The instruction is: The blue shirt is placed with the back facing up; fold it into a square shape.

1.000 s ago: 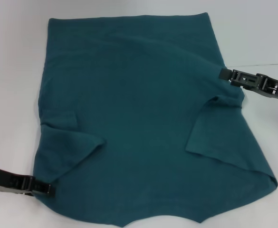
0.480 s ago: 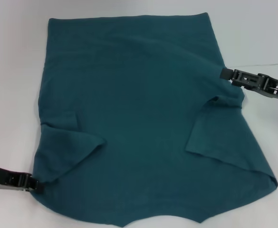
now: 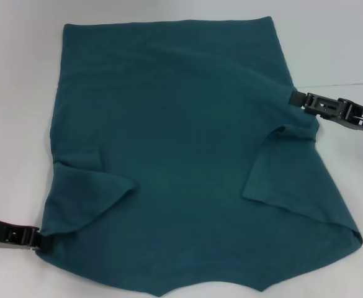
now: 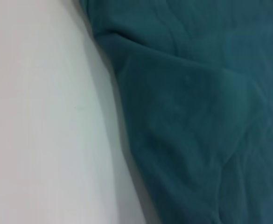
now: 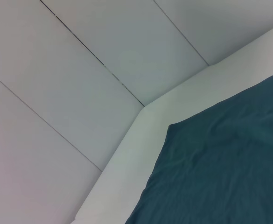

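Both sleeves sit folded in on the blue shirt [image 3: 181, 143], but with the left hand [image 3: 37, 239] and right hand [image 3: 295, 97] at its edges (can't tell their grip), a snagged fingertip could drag a fold open across the counter [image 3: 20, 93].

Surface: a plain white tabletop [image 3: 20, 93], matte and flat.
Lying on it: the blue shirt [image 3: 181, 149], spread flat with both sleeves folded inward, covering most of the tabletop in the head view.
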`<state>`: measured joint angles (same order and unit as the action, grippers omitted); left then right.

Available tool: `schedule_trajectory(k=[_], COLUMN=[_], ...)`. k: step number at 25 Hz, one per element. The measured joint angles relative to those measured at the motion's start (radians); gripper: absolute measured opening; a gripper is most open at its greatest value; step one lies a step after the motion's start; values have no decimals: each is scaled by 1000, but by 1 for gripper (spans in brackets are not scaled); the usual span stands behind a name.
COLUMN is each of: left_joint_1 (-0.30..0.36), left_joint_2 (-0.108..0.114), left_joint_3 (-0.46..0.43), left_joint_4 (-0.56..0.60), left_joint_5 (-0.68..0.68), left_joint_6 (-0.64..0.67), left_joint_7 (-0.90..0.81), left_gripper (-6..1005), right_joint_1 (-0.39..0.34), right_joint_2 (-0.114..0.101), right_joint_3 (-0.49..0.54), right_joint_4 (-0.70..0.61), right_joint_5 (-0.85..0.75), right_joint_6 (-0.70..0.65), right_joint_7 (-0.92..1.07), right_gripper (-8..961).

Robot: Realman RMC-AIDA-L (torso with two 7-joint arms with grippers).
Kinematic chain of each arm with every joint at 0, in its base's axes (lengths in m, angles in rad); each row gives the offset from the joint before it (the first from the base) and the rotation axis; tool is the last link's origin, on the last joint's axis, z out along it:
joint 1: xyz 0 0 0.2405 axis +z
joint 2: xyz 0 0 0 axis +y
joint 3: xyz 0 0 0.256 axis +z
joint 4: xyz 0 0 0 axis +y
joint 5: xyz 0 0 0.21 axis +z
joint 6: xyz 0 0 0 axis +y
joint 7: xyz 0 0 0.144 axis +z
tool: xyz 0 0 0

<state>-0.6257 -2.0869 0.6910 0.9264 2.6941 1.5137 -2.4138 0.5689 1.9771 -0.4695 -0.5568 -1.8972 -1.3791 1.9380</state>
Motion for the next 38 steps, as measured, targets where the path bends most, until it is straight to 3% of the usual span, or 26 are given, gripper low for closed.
schedule_trajectory(k=[6,14,17,25,38], left_joint_1=[22,52,72,87,90], left_joint_2=[2,9,9,3,2], left_joint_3=[-9,-108,-142,-176,-177], left_joint_4=[27,20,11,-24,-49], left_joint_5=[-30,-111,-168,-220,-243], left_joint_6=[7,15,20,15,-1], left_joint_7=[6,80,118,174,190], left_gripper=[14,14,14,14,15], right_joint_1=[-14,-45,-61,-76,-75], right_joint_2=[-16,-85,-97,-96,-83], right_joint_3=[-12,-34,-35,-29,-34], right_joint_4=[0,-4,-32,-72,-65], right_joint_5=[-8,-92,-156,-339,-423], right_joint_6=[-3,-59,-79,-64,-27], right_joint_7=[0,112,181,305,319], right_gripper=[915,916,916,915,915])
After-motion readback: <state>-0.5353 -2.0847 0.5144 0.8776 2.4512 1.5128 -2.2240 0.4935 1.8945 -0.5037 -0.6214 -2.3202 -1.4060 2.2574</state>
